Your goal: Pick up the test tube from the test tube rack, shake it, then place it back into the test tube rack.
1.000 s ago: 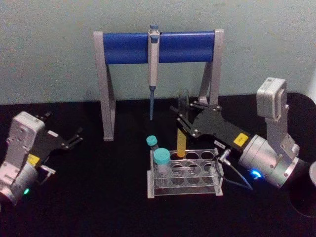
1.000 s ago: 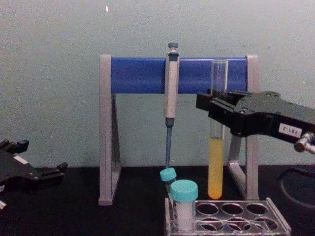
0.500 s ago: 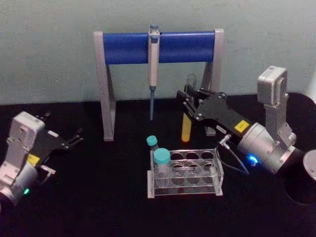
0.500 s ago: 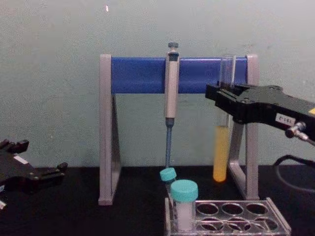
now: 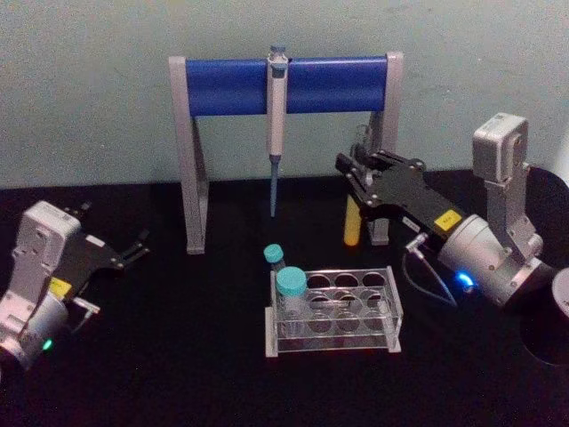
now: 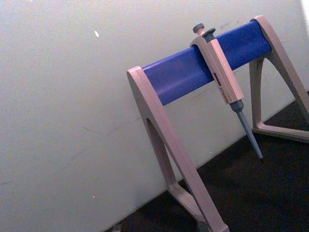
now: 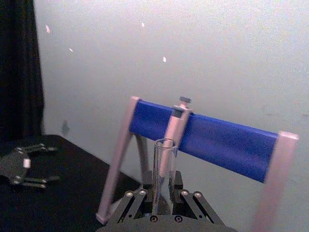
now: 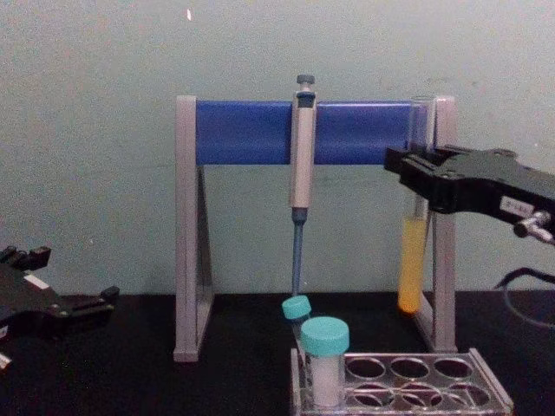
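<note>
The test tube (image 5: 352, 227) is a thin clear glass tube with yellow-orange liquid in its lower part. It hangs upright in the air behind and right of the test tube rack (image 5: 338, 343), clear of the holes. My right gripper (image 5: 357, 181) is shut on its upper half. In the chest view the test tube (image 8: 413, 264) hangs in front of the stand's right leg, held by the right gripper (image 8: 416, 173) above the rack (image 8: 486, 392). The right wrist view shows the tube's open mouth (image 7: 164, 166) rising between the fingers (image 7: 140, 205). My left gripper (image 5: 133, 249) rests open at the far left.
A grey-legged stand with a blue crossbar (image 5: 284, 84) stands behind the rack, with a grey-blue pipette (image 5: 276, 124) hanging from it. Two teal-capped vials (image 5: 291, 289) (image 5: 274, 258) sit at the rack's left end. The black table is bare at the front left.
My right gripper has lifted the test tube out of the rack and carried it back and to the right. The left arm has stayed still.
</note>
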`<control>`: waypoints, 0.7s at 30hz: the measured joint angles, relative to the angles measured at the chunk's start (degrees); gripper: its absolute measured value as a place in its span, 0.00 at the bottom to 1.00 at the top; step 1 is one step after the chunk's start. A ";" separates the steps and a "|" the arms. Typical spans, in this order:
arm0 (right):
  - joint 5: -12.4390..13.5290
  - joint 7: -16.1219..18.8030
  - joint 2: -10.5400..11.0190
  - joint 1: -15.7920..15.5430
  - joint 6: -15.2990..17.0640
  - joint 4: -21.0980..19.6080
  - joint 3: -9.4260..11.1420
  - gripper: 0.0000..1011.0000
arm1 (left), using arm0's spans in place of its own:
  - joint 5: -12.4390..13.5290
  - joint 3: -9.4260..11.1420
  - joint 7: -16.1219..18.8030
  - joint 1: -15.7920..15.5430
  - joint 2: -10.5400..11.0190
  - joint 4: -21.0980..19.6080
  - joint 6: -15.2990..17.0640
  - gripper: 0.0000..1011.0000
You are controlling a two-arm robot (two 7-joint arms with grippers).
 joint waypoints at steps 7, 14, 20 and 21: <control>-2.36 -2.46 1.97 -4.05 2.25 -5.06 1.85 0.23 | 0.00 0.00 0.00 0.00 0.00 0.00 0.00 0.99; -1.06 -0.59 3.54 -7.55 3.99 -9.44 2.57 0.23 | 0.00 0.00 0.00 0.00 0.00 0.00 0.00 0.99; 2.40 2.88 3.86 -8.26 4.85 -10.41 1.58 0.23 | 0.00 0.00 0.00 0.00 0.00 0.00 0.00 0.99; 2.82 3.27 3.79 -8.13 4.83 -10.25 1.36 0.23 | 0.00 0.00 0.00 0.00 0.00 0.00 0.00 0.99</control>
